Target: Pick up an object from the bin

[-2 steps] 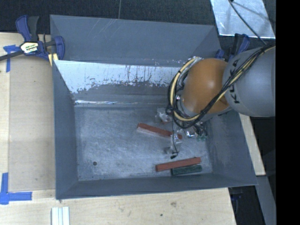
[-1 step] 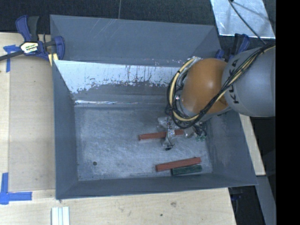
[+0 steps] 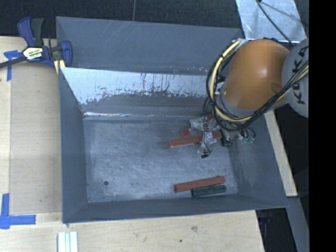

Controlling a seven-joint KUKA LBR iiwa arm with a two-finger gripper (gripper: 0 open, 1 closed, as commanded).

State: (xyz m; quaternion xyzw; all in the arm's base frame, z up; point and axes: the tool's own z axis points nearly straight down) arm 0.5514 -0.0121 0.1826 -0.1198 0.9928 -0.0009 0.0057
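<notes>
Toward 3 o'clock in the grey metal bin (image 3: 73,156), my claw (image 3: 206,143) is down at the right end of a flat red-brown bar (image 3: 181,142). Can't tell how wide it's open or whether it grips. At 5 o'clock lie a second red-brown bar (image 3: 199,184) and a dark green bar (image 3: 209,191).

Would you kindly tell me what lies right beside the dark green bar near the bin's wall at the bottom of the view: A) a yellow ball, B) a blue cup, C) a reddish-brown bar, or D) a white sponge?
C: a reddish-brown bar lies alongside the dark green bar, close against its upper edge.
</notes>
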